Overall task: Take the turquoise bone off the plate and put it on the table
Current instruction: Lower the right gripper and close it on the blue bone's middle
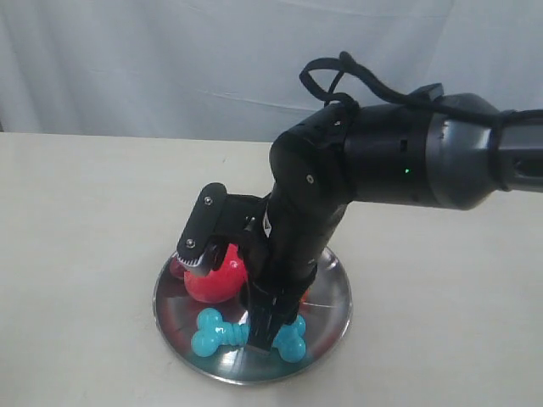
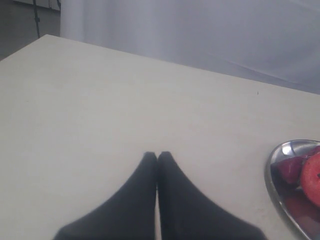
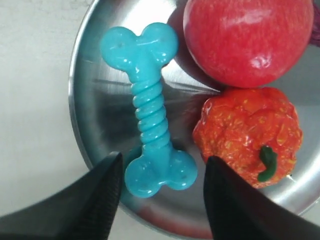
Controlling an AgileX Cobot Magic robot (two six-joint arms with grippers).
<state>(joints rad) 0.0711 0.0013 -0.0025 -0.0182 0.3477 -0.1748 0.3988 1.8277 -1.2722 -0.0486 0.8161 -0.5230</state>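
Note:
The turquoise bone [image 1: 219,333] lies near the front of the steel plate [image 1: 336,315] on the cream table [image 1: 85,212]. In the right wrist view the bone [image 3: 150,110] rests flat on the plate [image 3: 92,100]. My right gripper [image 3: 164,160] is open, one finger on each side of the bone's near knobbed end, with gaps on both sides. In the exterior view the right gripper [image 1: 265,331] points down onto the bone and hides its middle. My left gripper [image 2: 158,155] is shut and empty over bare table [image 2: 100,100], left of the plate [image 2: 274,172].
A red apple [image 3: 245,40] and a bumpy orange [image 3: 247,132] with a green stem share the plate beside the bone. The apple [image 1: 212,280] sits behind the bone in the exterior view. A dark purple fruit [image 2: 290,170] lies by the apple. A white curtain [image 1: 170,68] backs the table.

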